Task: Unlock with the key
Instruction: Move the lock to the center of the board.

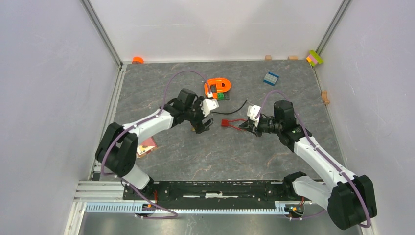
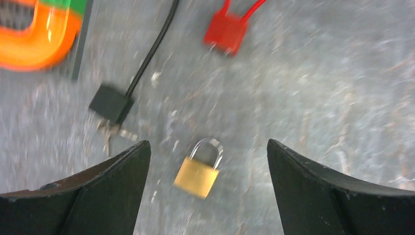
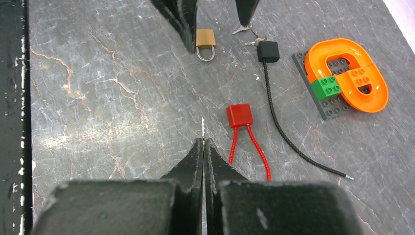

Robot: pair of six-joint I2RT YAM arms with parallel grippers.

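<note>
Risk from the top view: left gripper (image 1: 203, 126) and right gripper (image 1: 244, 126) sat close together, so they could've bumped. Left wrist: jaws spread wide right above the brass padlock (image 2: 198, 171), touching nothing. Right wrist: pinched shut on a thin key (image 3: 203, 126), which might've twisted if it met the keyhole crooked.

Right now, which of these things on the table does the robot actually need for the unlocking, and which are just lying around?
For the job:
- brass padlock, below the open left gripper
- key, pinched in the shut right gripper

Lying about:
- red cable lock
- black cable lock
- orange toy piece
- blue brick
</note>
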